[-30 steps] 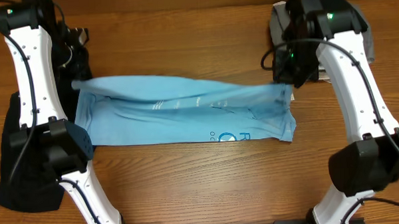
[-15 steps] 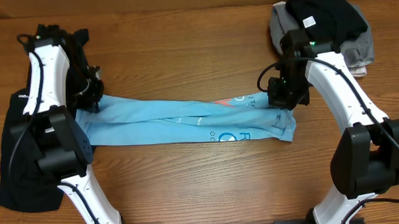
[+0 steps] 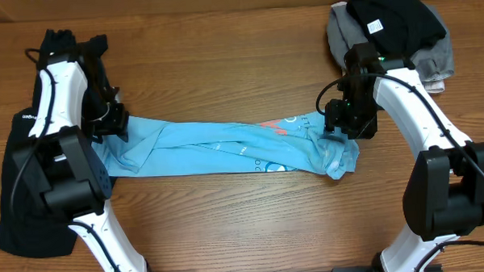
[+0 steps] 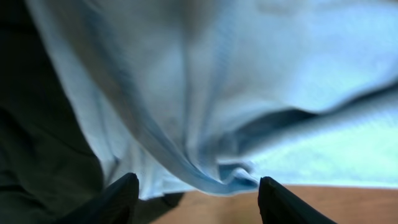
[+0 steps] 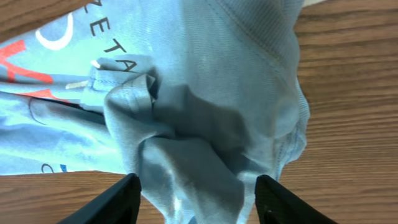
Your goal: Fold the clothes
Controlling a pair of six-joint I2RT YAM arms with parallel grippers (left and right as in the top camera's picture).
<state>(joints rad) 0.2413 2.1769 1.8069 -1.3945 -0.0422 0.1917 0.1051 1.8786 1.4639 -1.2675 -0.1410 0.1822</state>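
Across the desk's middle lay the light blue T-shirt [image 3: 226,146], bunched lengthwise. The left gripper [image 4: 197,185] and right gripper [image 5: 197,183] hovered over its ends, fingers spread apart, gripping nothing.

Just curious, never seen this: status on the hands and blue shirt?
Left hand, right hand both open, at shirt's ends. Blue T-shirt bunched in a long strip. Black garment beside its left end.
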